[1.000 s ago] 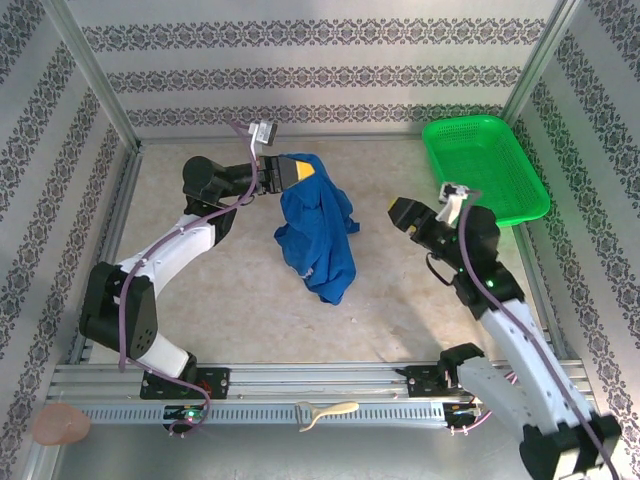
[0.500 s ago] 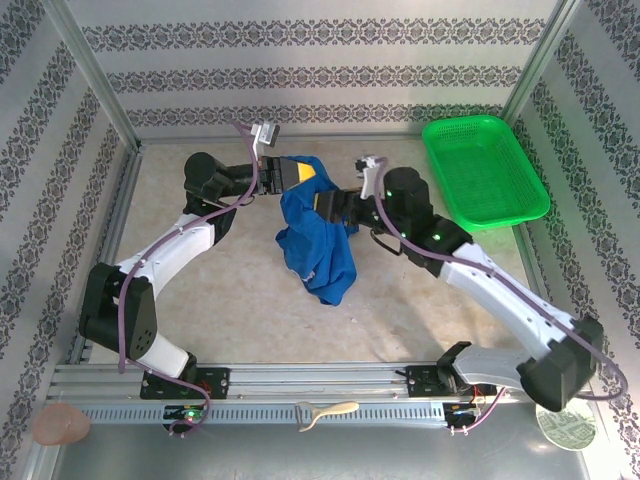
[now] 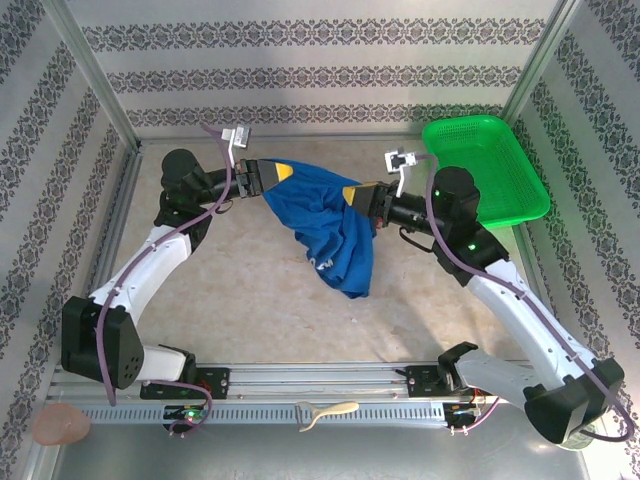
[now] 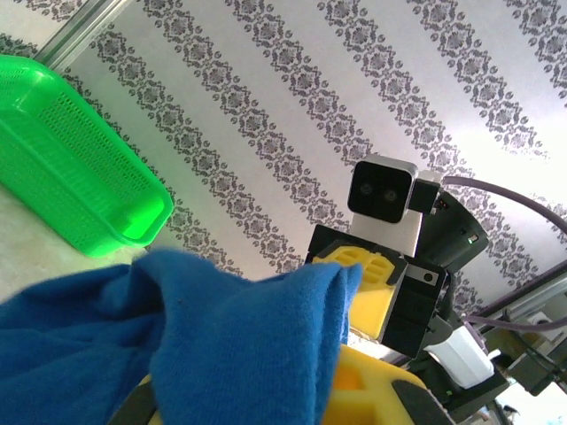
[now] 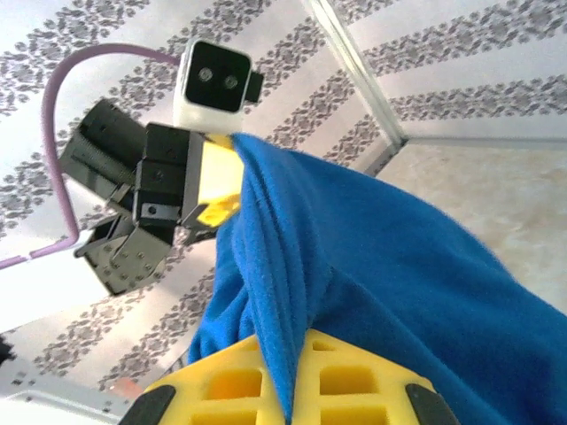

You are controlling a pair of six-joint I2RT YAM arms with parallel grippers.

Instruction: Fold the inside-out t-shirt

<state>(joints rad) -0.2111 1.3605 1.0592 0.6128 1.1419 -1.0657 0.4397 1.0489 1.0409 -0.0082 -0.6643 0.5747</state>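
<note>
The inside-out t-shirt (image 3: pixel 330 225) is royal blue and wrinkly. It hangs in the air, stretched between my two grippers over the middle of the table, and its lower end (image 3: pixel 355 285) droops towards the tabletop. My left gripper (image 3: pixel 278 174) is shut on the shirt's upper left edge. My right gripper (image 3: pixel 353 193) is shut on a bunched fold at the upper right. In the right wrist view the blue cloth (image 5: pixel 372 266) is pinched between the yellow fingers (image 5: pixel 221 385). In the left wrist view the cloth (image 4: pixel 221 345) drapes over a yellow finger (image 4: pixel 390 390).
A green mesh basket (image 3: pixel 485 165) stands at the back right corner, just behind the right arm. Patterned walls close off the back and both sides. A metal rail (image 3: pixel 300 385) runs along the near edge, with a cream object (image 3: pixel 325 412) lying on it.
My right gripper swung in from the right, shut on the shirt and drew it rightwards. My left gripper pulled back left, so the bunched shirt now spreads between them.
</note>
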